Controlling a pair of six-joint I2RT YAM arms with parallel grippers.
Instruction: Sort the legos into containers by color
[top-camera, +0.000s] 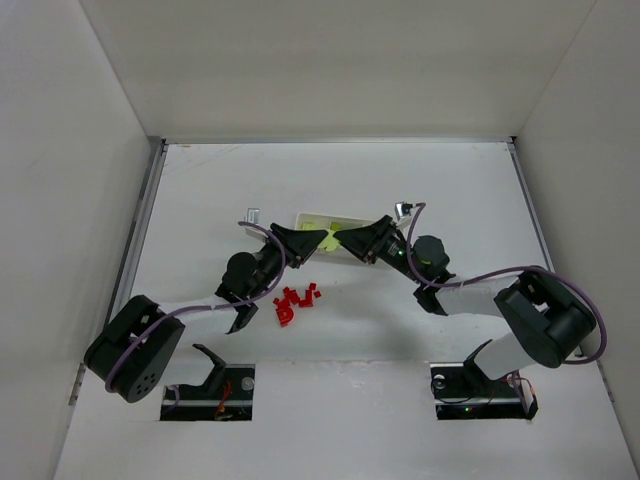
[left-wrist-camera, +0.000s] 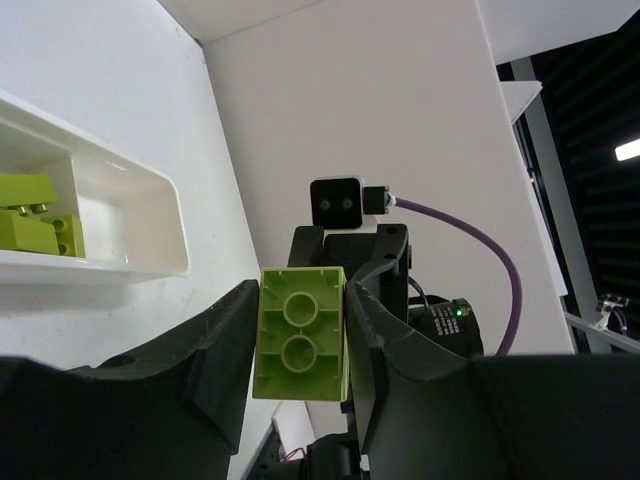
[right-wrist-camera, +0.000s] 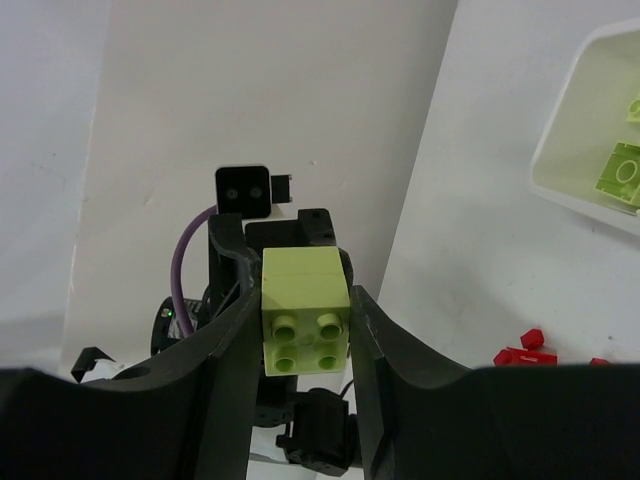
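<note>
A lime-green lego (top-camera: 330, 237) hangs above the table in front of the white tray (top-camera: 312, 217), where both grippers meet tip to tip. My left gripper (left-wrist-camera: 300, 335) has its fingers against both sides of this brick (left-wrist-camera: 301, 330), whose hollow underside faces that camera. My right gripper (right-wrist-camera: 305, 325) is shut on the same brick (right-wrist-camera: 305, 320), studs toward its camera. Other green legos (left-wrist-camera: 30, 225) lie in one tray compartment (left-wrist-camera: 130, 190), which also shows in the right wrist view as the tray (right-wrist-camera: 570, 150). Several red legos (top-camera: 295, 300) lie in a heap on the table below the left gripper (top-camera: 318, 240).
White walls close in the table on the left, right and back. The red heap (right-wrist-camera: 525, 352) sits between the two arms, near the left arm's forearm (top-camera: 240, 275). The right arm's wrist (top-camera: 432, 255) stands just right of the tray.
</note>
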